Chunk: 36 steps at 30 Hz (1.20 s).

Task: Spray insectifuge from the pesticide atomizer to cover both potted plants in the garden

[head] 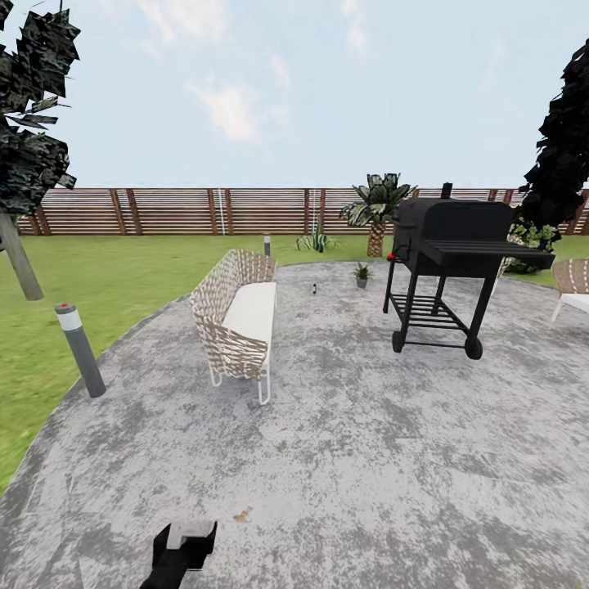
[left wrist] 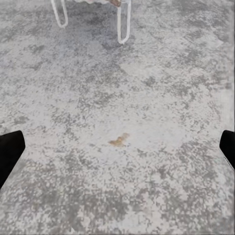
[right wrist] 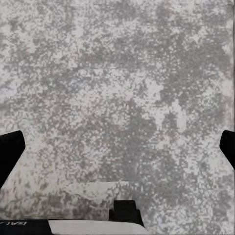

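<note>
Left gripper (left wrist: 117, 149): fingers spread wide, nothing held, low over the patio (head: 368, 458), likely stowed for travel. Right gripper (right wrist: 117, 149): likewise wide, empty. Pesticide atomizer (head: 314, 288): upright near patio's far edge, beside one potted plant (head: 361, 275); not yet approached.

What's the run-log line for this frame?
phase: approach | pesticide atomizer: far, on patio, untouched | potted plant: beside grill | left gripper: open, empty | right gripper: open, empty
</note>
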Available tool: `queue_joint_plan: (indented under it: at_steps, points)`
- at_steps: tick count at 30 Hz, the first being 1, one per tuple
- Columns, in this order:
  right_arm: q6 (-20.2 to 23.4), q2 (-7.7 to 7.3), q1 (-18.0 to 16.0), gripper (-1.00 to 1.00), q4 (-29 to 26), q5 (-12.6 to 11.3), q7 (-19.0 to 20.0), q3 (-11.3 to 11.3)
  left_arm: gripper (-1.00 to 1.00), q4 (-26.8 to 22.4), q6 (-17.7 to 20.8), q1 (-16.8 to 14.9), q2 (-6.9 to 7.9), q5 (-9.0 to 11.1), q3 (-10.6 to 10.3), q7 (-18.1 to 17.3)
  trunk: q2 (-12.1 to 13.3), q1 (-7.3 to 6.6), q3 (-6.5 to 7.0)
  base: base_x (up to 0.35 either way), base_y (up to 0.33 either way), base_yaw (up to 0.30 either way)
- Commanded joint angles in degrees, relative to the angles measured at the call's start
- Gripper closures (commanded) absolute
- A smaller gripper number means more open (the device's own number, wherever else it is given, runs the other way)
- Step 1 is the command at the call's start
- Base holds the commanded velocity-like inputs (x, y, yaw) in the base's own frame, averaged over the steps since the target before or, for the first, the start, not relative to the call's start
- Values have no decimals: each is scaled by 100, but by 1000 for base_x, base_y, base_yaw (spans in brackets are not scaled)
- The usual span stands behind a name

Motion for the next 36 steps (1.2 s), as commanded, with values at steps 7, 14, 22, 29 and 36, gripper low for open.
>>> queue_joint_plan:
  at_steps: [7, 14, 22, 29, 36]
  points:
    - [45, 0, -7, -100, -442, -21, 10, -6, -100, -39, -72, -315, -137, -12, -11, -1, -3, 0, -6, 0, 0, 0]
    - [44, 10, -9, -100, -476, -10, 15, -17, -100, -56, -84, -376, -139, -14, -9, -16, -3, 0, -6, 0, 0, 0]
    - [40, 15, -7, -100, -477, -27, 12, -32, -100, -86, -82, -378, -136, -13, -10, -18, -3, 0, -6, 0, 0, 0]
    - [19, 17, -7, -100, -477, -8, 12, -3, -100, -87, -90, -378, -136, -13, -12, -18, -3, 0, -6, 0, 0, 0]
    - [32, 17, -7, -100, -544, -2, 1, -22, -100, -82, -89, -378, -136, -6, -4, -18, -284, 154, -131, 0, 0, 0]
